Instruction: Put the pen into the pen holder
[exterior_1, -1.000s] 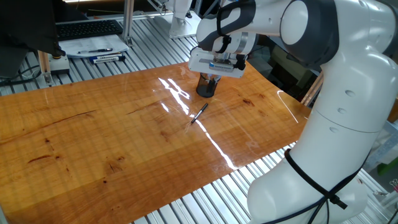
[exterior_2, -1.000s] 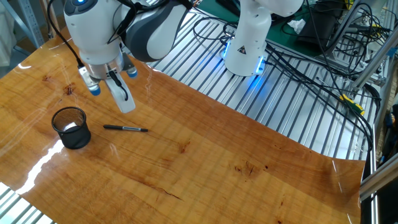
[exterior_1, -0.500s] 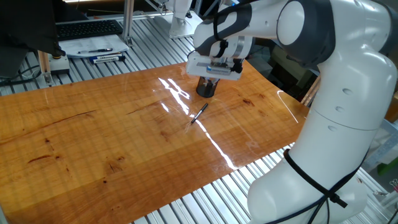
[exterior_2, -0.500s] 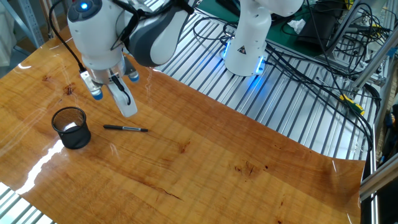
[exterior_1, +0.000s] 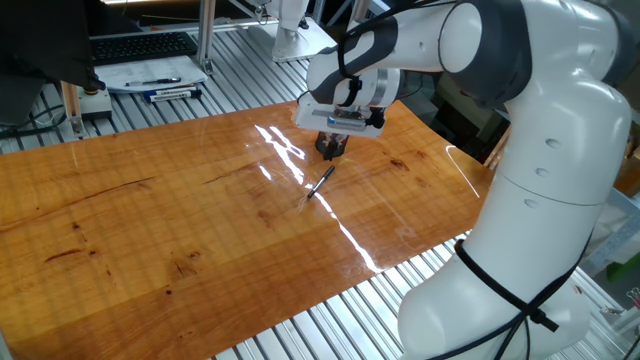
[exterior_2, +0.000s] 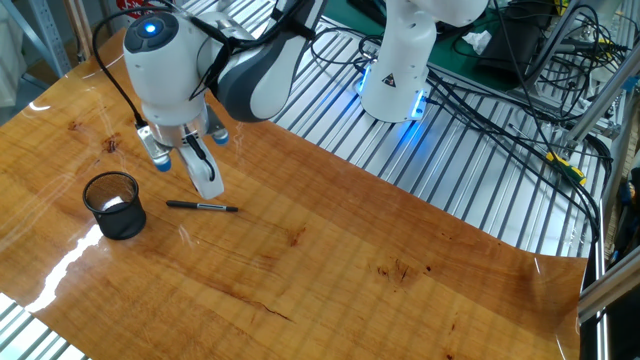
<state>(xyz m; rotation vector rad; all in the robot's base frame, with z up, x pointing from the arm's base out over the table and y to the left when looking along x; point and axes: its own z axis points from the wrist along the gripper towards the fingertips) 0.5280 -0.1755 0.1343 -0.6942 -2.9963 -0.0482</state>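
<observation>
In the other fixed view, going left to right, the holder (exterior_2: 115, 205) stands upright on the table (exterior_2: 400, 260), a black mesh cup with see-through sides and an open mouth. Just to its right the pen (exterior_2: 202, 207) lies flat on the wood, pointing roughly toward the cup but not touching it. The gripper (exterior_2: 206, 184) hangs just above the pen's far side, holding nothing. One pale finger (exterior_2: 205, 176) shows clearly; the gap between the two is not readable from either view, so whether the jaws are wide or narrow cannot be told.

The pen looks thin, stiff and very light, with a smooth round barrel that will likely roll or skid if nudged from one side. The glossy table offers little grip to stop it. The best hold is probably across the barrel near its middle, fingers square to its length, so it hangs balanced. The mesh cup also looks light and could tip if bumped.

In the one fixed view, the pen (exterior_1: 320, 184) lies just in front of the holder (exterior_1: 329, 147), which the gripper (exterior_1: 334, 140) partly covers.
</observation>
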